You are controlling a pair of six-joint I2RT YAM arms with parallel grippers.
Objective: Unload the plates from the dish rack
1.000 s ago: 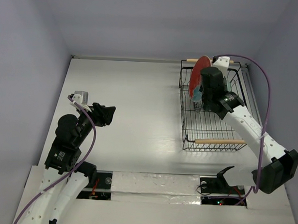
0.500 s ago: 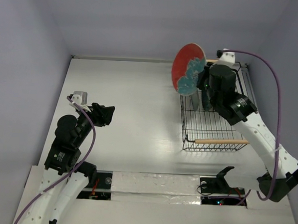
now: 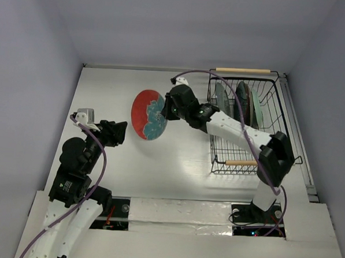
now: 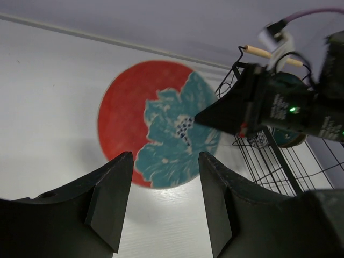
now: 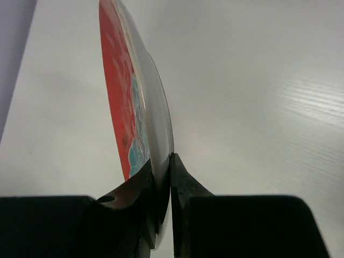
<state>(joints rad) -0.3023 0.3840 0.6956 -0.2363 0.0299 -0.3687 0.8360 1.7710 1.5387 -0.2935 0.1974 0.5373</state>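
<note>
My right gripper is shut on the rim of a red plate with a teal flower, holding it tilted above the middle of the table; the rim is pinched edge-on in the right wrist view. The plate faces my left gripper, which is open and empty a short way to its left; the plate fills the gap beyond my left fingers. The black wire dish rack stands at the right rear and holds several upright plates, dark teal and mint green among them.
The rack's wooden handles lie at its far and near ends. A wall edge closes the table at the back. My right arm stretches from the rack's front across to the table's middle.
My right gripper has lifted the red plate out of the rack and carried it left and down to the middle of the table. My left gripper has barely moved.
</note>
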